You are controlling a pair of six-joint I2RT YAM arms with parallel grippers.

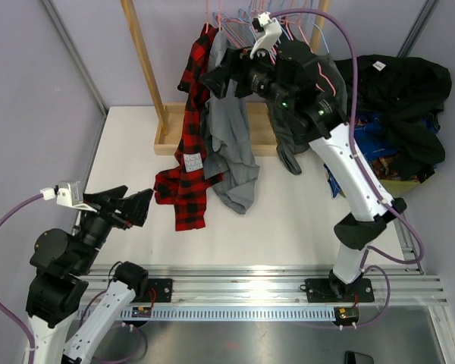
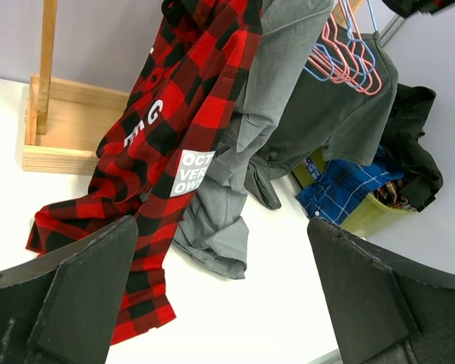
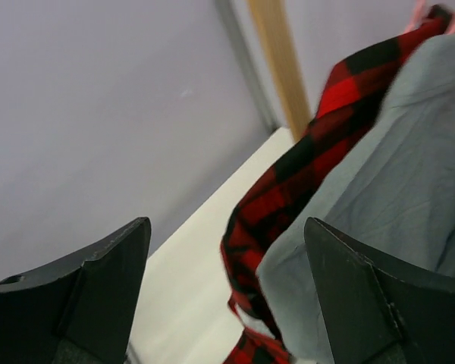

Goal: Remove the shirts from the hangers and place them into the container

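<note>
**Station status: both grippers open, two shirts on the rack**

The right gripper (image 1: 214,80) is raised at the far edge of the table (image 1: 288,235). Its jaws stand apart and hold nothing. It is level with the upper part of the hung shirts. In the right wrist view its fingers (image 3: 98,296) frame the grey shirt (image 1: 231,152) and the plaid shirt (image 1: 188,155). Contact cannot be told.

The left gripper (image 1: 133,206) is raised over the left side of the table. Its jaws are wide apart and empty, and they point toward the plaid shirt.

Both shirts hang with the long axis vertical, collar up. Their lower ends trail onto the table toward the near edge. The plaid shirt is on the left, touching the grey shirt.

The hangers (image 2: 349,57), pink-red and light blue, are bunched on the rail above, hooks up. A darker grey garment (image 2: 341,114) hangs below them.

The wooden rack base (image 1: 167,136) lies along the far edge.

The container (image 2: 364,216) is at the right edge of the table. The black shirt (image 1: 402,98) is draped over it, and a blue checked cloth (image 2: 337,186) hangs over its rim.
</note>
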